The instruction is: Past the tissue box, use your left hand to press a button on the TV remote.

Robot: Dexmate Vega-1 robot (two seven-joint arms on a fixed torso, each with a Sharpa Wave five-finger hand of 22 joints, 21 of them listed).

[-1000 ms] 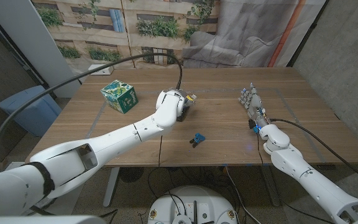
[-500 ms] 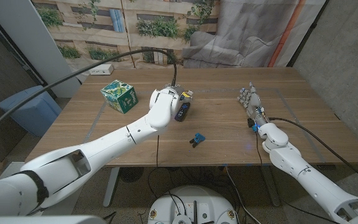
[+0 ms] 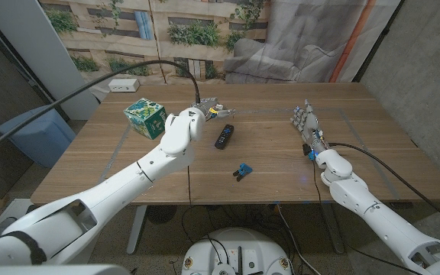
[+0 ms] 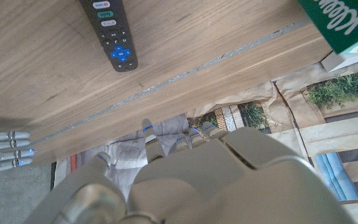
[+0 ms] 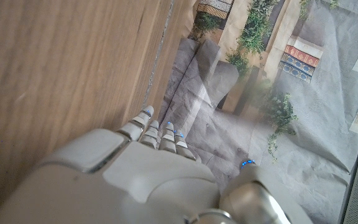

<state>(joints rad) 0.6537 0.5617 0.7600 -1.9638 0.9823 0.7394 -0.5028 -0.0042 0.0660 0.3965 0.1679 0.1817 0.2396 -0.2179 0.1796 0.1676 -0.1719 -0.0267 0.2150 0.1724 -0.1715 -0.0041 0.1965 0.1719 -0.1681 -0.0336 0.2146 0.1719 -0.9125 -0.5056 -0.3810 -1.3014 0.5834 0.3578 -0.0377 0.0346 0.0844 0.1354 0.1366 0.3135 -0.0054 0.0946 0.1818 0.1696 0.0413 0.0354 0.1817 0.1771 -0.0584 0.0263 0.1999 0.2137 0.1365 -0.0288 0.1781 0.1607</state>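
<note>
The robot's left hand (image 3: 209, 109), white with grey fingertips, hovers above the wooden table (image 3: 373, 160) with its fingers slightly spread and nothing held in them. It sits between two objects: the green patterned cardboard tissue box (image 3: 147, 118) lies to its left, and the slim black TV remote with coloured buttons (image 3: 224, 136) lies flat just to its right and a little nearer the robot, not touched by the hand. In the left wrist view the remote's (image 4: 109, 34) end with its blue button pad shows clearly, though the rest is cut off at the picture's edge, as is most of the tissue box (image 4: 348, 23). Judging from this, the hand has cleared the box and is drawing back from the remote; the next move takes it further away, to the left. A small blue and black clip-like object (image 3: 242, 171) lies nearer the table's front edge; what it is cannot be made out. The right hand (image 3: 306, 124) hovers above the table well apart on the right side, fingers straight and close together, holding nothing. The left hand's palm is hidden behind its own back.
</note>
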